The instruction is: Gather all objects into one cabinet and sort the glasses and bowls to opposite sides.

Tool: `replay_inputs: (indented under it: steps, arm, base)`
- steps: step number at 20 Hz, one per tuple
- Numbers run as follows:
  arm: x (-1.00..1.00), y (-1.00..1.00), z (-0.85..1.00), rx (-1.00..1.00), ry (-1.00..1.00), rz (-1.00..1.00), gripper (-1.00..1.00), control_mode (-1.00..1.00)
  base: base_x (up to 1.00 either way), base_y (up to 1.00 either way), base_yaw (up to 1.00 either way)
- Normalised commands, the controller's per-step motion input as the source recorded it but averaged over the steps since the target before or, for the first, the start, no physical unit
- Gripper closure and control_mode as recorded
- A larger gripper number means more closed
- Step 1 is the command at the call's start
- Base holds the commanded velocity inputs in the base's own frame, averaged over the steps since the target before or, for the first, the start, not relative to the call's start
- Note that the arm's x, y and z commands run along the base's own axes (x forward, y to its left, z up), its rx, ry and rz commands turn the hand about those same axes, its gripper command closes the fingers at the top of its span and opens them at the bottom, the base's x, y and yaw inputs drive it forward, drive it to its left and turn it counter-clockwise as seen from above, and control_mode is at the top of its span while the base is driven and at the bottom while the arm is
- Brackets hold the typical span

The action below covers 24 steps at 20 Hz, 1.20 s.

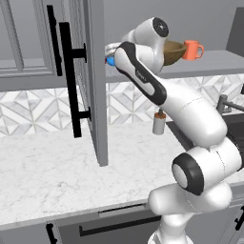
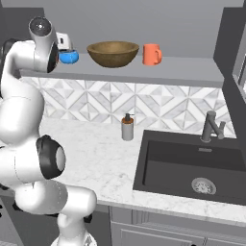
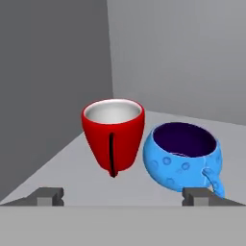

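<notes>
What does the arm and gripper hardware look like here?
Glossy white rounded arm links with dark joint bands and round dark caps with grey centres; small dark lettering on one link. The gripper has two small squared grey finger tips. No cables visible.

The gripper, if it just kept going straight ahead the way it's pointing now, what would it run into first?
Probably the red mug and the blue mug, which stand side by side right ahead of the open gripper on the cabinet shelf. Which it meets first is hard to judge; the red one sits nearer the centre line.
</notes>
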Motion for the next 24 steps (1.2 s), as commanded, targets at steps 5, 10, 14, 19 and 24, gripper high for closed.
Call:
replay_inputs:
  steps: [5,10,14,19,24]
  arm:
    - [-0.41,-0.88,0.09,0.17,-0.07,0.0,-1.0,-1.0]
    - [-0.42,-1.0,0.27,0.1,0.02,0.0,-1.0,-1.0]
    - [-0.42,-0.94,0.17,0.06,0.06,0.0,-1.0,-1.0]
    - [-0.15,-0.75,0.01,0.03,0.03,0.0,-1.0,-1.0]
    - [0.0,-0.62,0.0,0.0,0.04,0.0,-1.0,-1.0]
  base:
    - [0.0,0.0,0.0]
    - [0.0,0.0,0.0]
    - [0.0,0.0,0.0]
    - [0.0,0.0,0.0]
    - [0.0,0.0,0.0]
